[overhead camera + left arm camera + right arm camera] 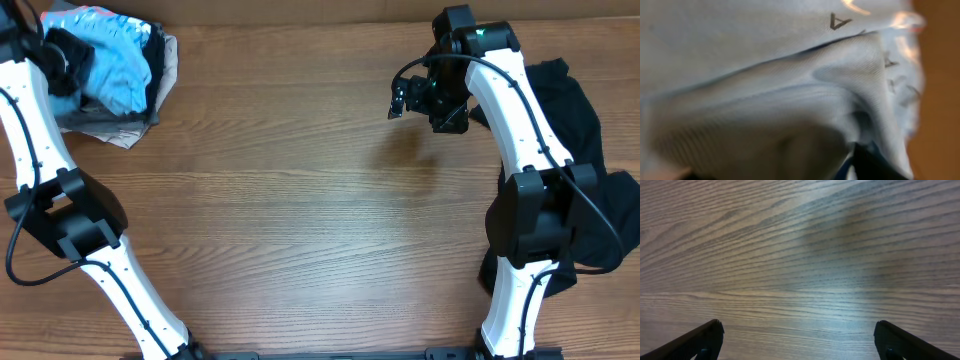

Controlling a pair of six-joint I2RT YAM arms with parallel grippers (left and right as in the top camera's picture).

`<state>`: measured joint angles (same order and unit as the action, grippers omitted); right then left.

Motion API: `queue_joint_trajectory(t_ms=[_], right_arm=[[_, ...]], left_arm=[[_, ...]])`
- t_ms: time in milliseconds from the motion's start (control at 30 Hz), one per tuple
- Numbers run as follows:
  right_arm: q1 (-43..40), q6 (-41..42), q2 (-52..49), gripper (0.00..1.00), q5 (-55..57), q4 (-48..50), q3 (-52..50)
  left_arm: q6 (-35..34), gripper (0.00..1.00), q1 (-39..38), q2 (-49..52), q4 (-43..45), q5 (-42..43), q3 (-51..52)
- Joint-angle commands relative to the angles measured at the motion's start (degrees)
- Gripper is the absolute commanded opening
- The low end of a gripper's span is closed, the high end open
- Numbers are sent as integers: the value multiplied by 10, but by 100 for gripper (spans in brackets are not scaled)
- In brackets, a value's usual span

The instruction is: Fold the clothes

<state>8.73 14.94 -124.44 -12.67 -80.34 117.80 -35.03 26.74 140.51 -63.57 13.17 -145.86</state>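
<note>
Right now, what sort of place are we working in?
Probably a robot test bench, not a home: a bare wood table, a left arm and right arm based at its edge, a clothes pile in one corner, a black garment opposite.

Brightly, evenly lit overhead; faint shadow on wooden table point(855, 230); blurred close against pale fabric point(765, 100); bluish glare in right wrist view.

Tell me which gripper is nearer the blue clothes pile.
Left. The left gripper is right at the clothes pile; the right gripper hovers over bare table far across.
</note>
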Motion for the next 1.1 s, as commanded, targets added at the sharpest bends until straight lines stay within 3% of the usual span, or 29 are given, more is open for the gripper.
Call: queue_joint_trajectory(t_ms=[0,233,333,467,567,800,1067], right_arm=[[2,-2,26,100,-1,7,12],[2,-19,30,100,-1,18,13],[2,-47,43,100,-13,22,30],[3,-100,89,100,-37,-5,108],[3,-109,146,100,-29,-33,167],[3,-108,226,100,-29,-34,177],[3,-108,229,100,-29,-34,176]], left_arm=[[49,100,42,-16,-31,-11,-16],[122,100,119,-74,-20,230,-22],[174,100,141,-114,-14,290,-22],[283,100,137,-195,-47,297,-22],[325,100,105,-245,-69,278,-22],[316,100,48,-260,-70,243,-21],[316,100,25,-258,-70,237,-21]])
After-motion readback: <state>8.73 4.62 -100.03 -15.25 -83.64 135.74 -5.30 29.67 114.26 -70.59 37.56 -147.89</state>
